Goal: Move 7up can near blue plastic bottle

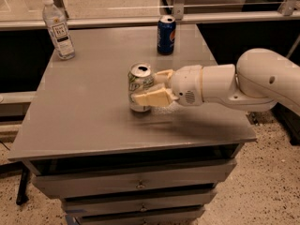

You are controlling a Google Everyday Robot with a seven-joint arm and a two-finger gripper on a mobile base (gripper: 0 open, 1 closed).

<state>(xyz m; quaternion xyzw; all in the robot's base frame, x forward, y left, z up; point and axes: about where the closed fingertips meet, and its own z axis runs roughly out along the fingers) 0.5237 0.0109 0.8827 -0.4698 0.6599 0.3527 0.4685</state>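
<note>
The 7up can (pixel 139 80), silver-white with green markings, stands upright near the middle of the grey table (pixel 84 111). My gripper (pixel 146 87) reaches in from the right, and its cream fingers (pixel 152 97) close around the can's right side. The can's base looks to rest on the tabletop. The blue plastic bottle (pixel 57 28), clear with a white cap and white label, stands upright at the table's far left corner, well apart from the can.
A dark blue soda can (pixel 166 35) stands at the back of the table, behind the gripper. A glass railing (pixel 140 13) runs behind the table. Drawers (pixel 136 186) sit below the tabletop. My white arm (pixel 243 86) spans the table's right side.
</note>
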